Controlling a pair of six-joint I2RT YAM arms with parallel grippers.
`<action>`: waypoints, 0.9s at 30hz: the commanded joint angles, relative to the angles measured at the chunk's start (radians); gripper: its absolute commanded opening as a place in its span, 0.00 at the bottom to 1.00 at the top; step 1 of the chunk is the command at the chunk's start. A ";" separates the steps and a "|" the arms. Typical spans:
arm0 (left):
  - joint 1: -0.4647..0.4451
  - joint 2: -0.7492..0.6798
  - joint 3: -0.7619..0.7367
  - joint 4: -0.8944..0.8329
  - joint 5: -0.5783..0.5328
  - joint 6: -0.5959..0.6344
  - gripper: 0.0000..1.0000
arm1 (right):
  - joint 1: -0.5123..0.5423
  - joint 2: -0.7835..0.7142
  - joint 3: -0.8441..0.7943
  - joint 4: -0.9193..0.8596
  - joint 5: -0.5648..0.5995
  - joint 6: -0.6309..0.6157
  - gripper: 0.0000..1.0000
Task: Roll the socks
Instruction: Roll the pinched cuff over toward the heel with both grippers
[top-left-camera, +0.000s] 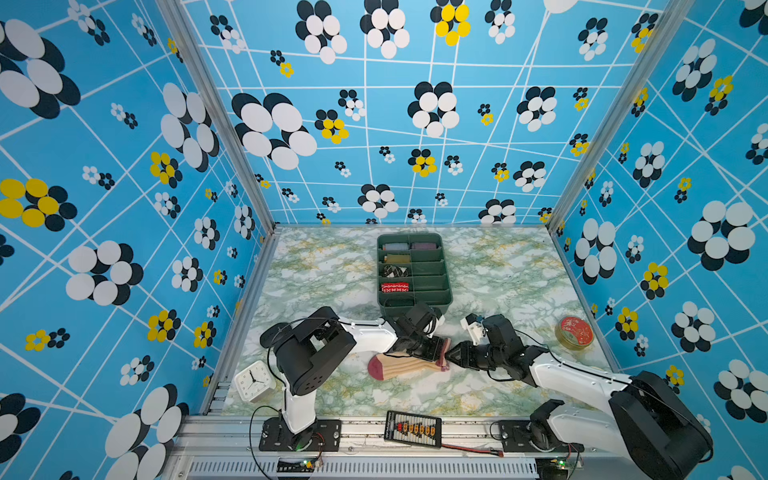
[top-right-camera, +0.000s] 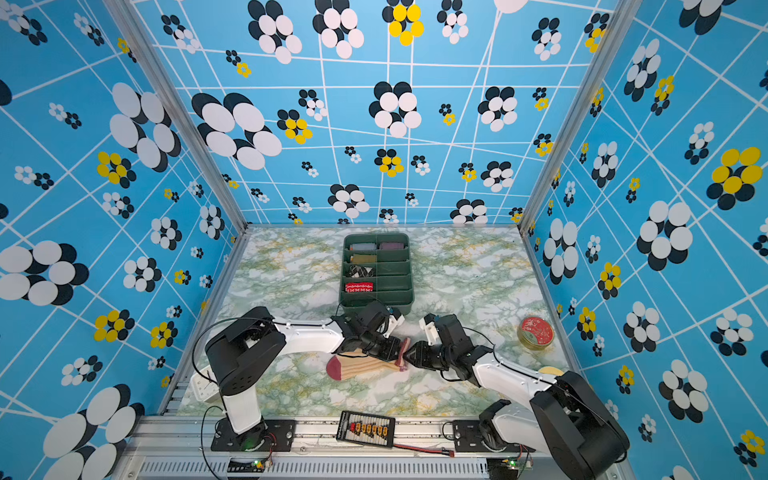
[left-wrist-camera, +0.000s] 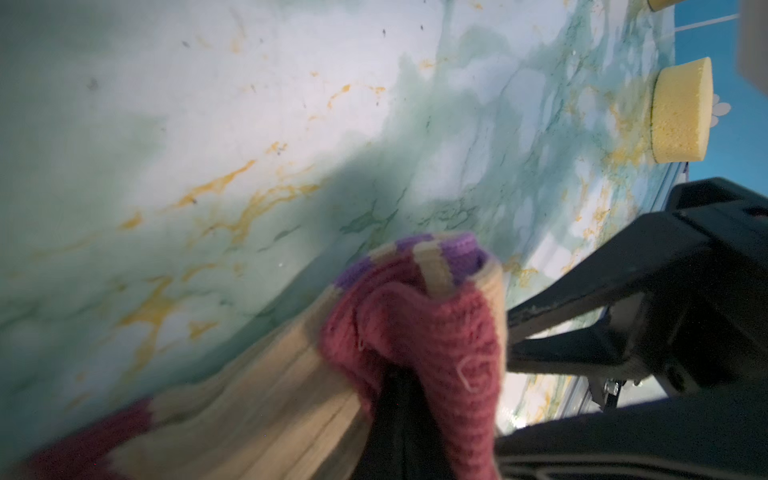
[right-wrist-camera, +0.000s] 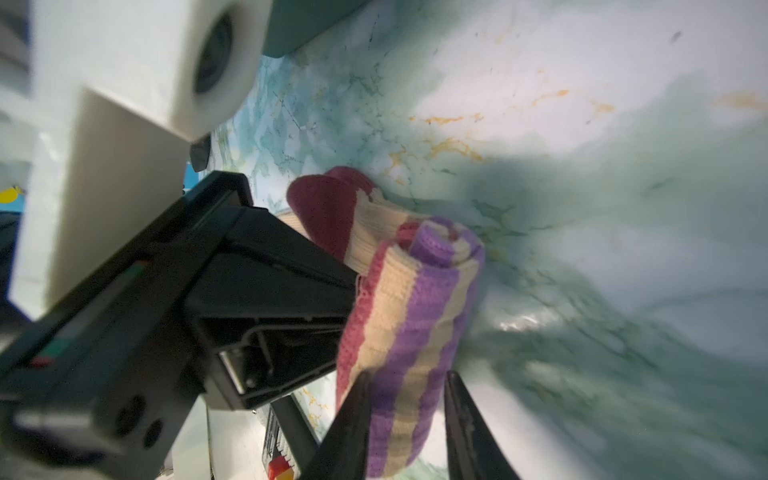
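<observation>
The socks (top-left-camera: 405, 365) lie flat on the marble tabletop, pale orange-cream ribbed with a dark red toe (top-left-camera: 376, 368) pointing left in both top views. Their cuff end, dark red with purple stripes, is rolled into a short tube (right-wrist-camera: 419, 299). My left gripper (top-left-camera: 435, 348) reaches over from the left and is shut on the dark red cuff (left-wrist-camera: 436, 332), which drapes round its dark jaws. My right gripper (right-wrist-camera: 409, 415) faces it from the right, its fingers (right-wrist-camera: 353, 419) parted astride the striped roll, with a gap showing beside one finger. The two grippers almost touch (top-right-camera: 405, 355).
A green compartment tray (top-left-camera: 430, 284) behind the grippers holds several sock rolls. A red round tin (top-left-camera: 575, 332) sits at the right, a white clock (top-left-camera: 253, 380) at the front left, a black connector board (top-left-camera: 413, 428) on the front rail, and a yellow sponge (left-wrist-camera: 681, 110) near the table edge.
</observation>
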 joint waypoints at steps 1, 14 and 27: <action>0.021 0.000 -0.061 -0.006 0.008 -0.038 0.03 | -0.004 0.017 -0.014 0.040 -0.024 -0.002 0.35; 0.025 0.023 -0.078 0.063 0.071 -0.063 0.03 | 0.020 0.117 0.007 0.125 -0.024 0.014 0.40; 0.022 0.050 -0.070 0.082 0.105 -0.065 0.03 | 0.047 0.178 0.011 0.179 -0.001 0.021 0.20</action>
